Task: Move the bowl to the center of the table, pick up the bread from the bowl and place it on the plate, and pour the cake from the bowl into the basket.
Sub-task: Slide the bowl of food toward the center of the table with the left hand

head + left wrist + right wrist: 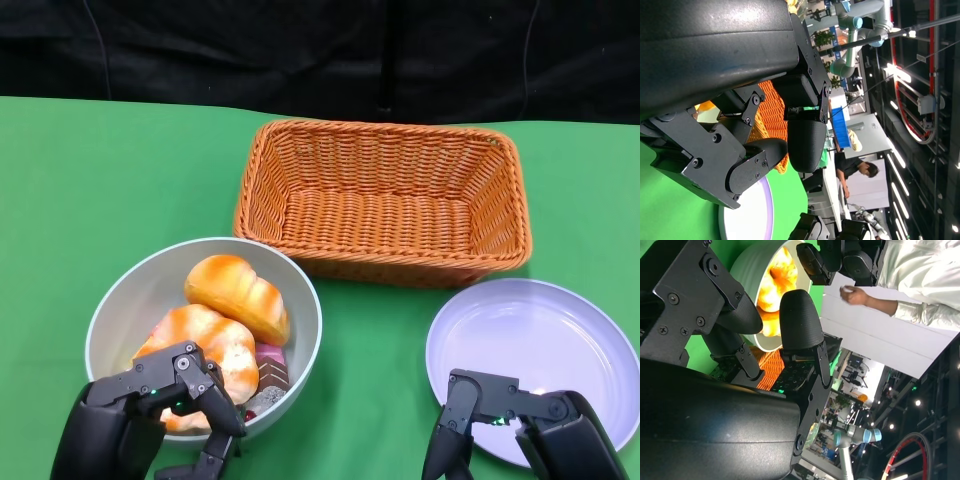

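Behind right hand (pixel 790 335) — a person (pixel 920 285)

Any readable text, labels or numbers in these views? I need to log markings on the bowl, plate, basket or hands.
None can be read.
Bowl, plate, basket: no print or labels show.
Left hand and right hand: only screws and small green lights, no lettering.
Background hall in the wrist views: any signs there are too small and blurred to read.
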